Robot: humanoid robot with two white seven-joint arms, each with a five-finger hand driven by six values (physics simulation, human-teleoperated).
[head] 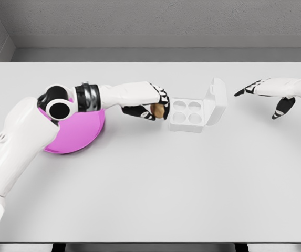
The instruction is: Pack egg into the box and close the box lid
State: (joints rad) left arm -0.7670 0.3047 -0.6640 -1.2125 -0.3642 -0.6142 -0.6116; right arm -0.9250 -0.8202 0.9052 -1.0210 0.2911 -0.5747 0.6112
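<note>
A brown egg (158, 110) is held in my left hand (153, 106), whose fingers are curled around it just left of the box. The white egg box (187, 126) sits at the table's middle right, with four round cups that look empty. Its lid (216, 101) stands open, upright on the right side. My right hand (268, 97) hovers to the right of the lid, apart from it, fingers spread and holding nothing.
A pink bowl (82, 134) lies on the white table (166, 184) at the left, partly hidden under my left arm (29, 136). A grey wall runs along the table's far edge.
</note>
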